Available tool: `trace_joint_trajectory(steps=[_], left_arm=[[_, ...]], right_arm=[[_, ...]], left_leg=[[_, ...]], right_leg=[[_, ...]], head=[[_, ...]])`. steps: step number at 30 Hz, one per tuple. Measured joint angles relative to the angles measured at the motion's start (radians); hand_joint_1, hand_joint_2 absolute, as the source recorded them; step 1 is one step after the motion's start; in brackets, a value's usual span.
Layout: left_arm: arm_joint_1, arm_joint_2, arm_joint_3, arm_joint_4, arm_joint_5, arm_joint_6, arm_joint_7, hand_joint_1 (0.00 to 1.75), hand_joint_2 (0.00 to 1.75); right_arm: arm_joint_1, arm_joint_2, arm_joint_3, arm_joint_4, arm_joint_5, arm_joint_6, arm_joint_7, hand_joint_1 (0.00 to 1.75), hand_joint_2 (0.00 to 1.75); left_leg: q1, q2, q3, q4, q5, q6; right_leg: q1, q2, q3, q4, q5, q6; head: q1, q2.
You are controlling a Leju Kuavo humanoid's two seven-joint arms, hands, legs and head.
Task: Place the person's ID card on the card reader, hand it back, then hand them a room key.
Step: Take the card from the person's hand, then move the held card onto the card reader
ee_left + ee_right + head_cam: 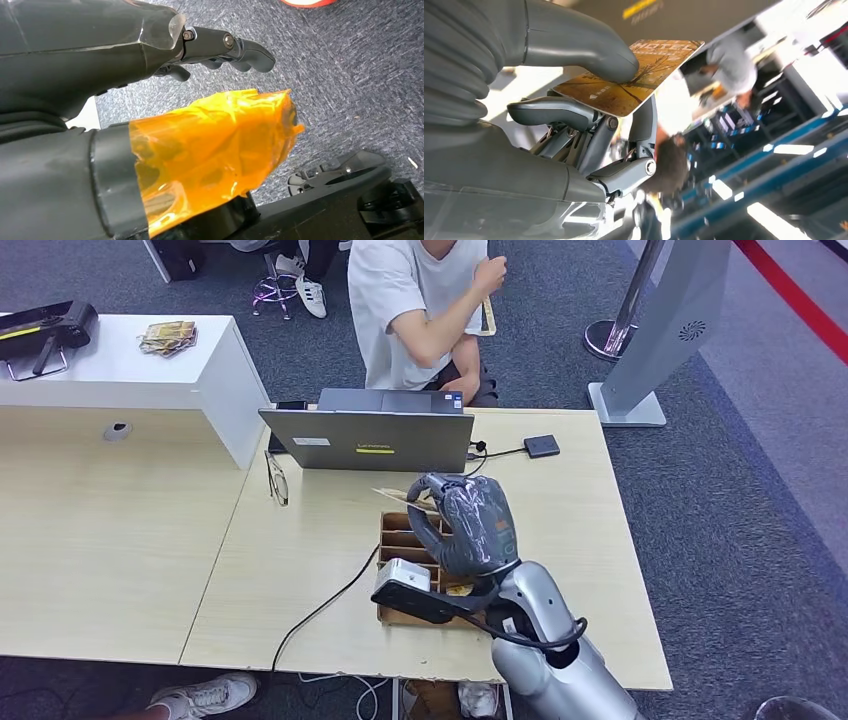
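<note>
A brown room key card (634,75) printed "HOTEL" is pinched between the thumb and fingers (554,112) of the right hand (470,525), which is raised above a wooden compartment box (400,540) on the table (300,570). A small white device (402,575) with a black cable is seen at the box's left edge. The left hand (215,47) is seen over grey carpet, its fingers slightly apart and holding nothing; its thumb (210,155) is wrapped in orange tape. Beyond the box, an open grey laptop (370,440) stands on the table, with glasses (276,478) to its left and a small black reader (541,446) to its right. Behind the table, a person in a white shirt (400,300) is seated, one hand raised.
</note>
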Motion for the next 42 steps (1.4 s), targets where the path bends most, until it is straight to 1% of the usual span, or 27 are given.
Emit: trace_joint_trajectory(steps=[15, 29, 36, 42], left_arm=[[0.009, 0.002, 0.01, 0.0, 0.01, 0.012, -0.012, 0.0, 0.0], [0.013, 0.002, 0.025, 0.0, 0.02, 0.019, -0.026, 0.0, 0.0], [0.016, 0.002, 0.03, 0.0, 0.023, 0.026, -0.026, 0.0, 0.0], [0.018, 0.003, 0.031, 0.0, 0.026, 0.03, -0.026, 0.0, 0.0]], right_arm=[[0.063, -0.012, -0.05, -0.027, -0.285, 0.113, -0.119, 1.75, 1.75], [0.144, -0.028, -0.119, -0.039, -0.66, 0.331, -0.241, 1.75, 1.75], [0.195, -0.044, -0.143, -0.055, -0.801, 0.433, -0.277, 1.75, 1.75], [0.237, -0.058, -0.151, -0.075, -0.887, 0.496, -0.3, 1.75, 1.75]], left_leg=[[0.0, 0.0, 0.0, 0.0, 0.0, 0.0], [0.0, 0.0, 0.0, 0.0, 0.0, 0.0], [0.0, 0.0, 0.0, 0.0, 0.0, 0.0], [0.0, 0.0, 0.0, 0.0, 0.0, 0.001]], right_leg=[[0.0, 0.0, 0.0, 0.0, 0.0, 0.0], [0.0, 0.0, 0.0, 0.0, 0.0, 0.0], [0.0, 0.0, 0.0, 0.0, 0.0, 0.0], [0.0, 0.0, 0.0, 0.0, 0.0, 0.0]], head=[[0.0, 0.0], [0.0, 0.0], [0.0, 0.0], [0.0, 0.0]])
